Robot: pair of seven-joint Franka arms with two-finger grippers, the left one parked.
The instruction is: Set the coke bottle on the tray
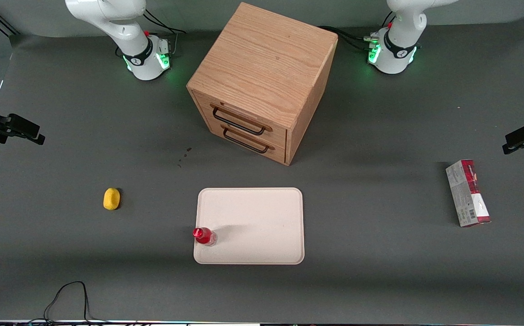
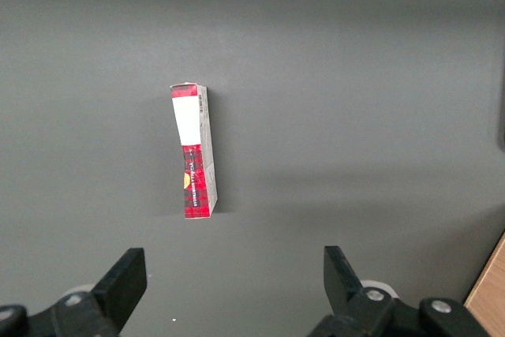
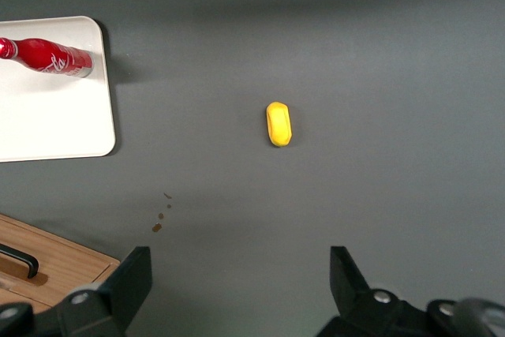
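The coke bottle point(image 1: 204, 236), small with a red cap and red label, stands upright on the cream tray point(image 1: 262, 226), in its near corner toward the working arm's end. The right wrist view also shows the bottle point(image 3: 51, 57) on the tray point(image 3: 55, 120). My right gripper point(image 3: 241, 262) is open and empty. It hangs high above the dark table, well away from the bottle and tray, over the mat between the yellow lump and the cabinet. In the front view it shows as a black shape point(image 1: 24, 130) at the working arm's edge.
A yellow lemon-like lump point(image 1: 111, 198) point(image 3: 278, 124) lies on the mat toward the working arm's end. A wooden drawer cabinet point(image 1: 262, 77) point(image 3: 43, 270) stands farther from the front camera than the tray. A red-and-grey carton point(image 1: 468, 192) point(image 2: 195, 151) lies toward the parked arm's end.
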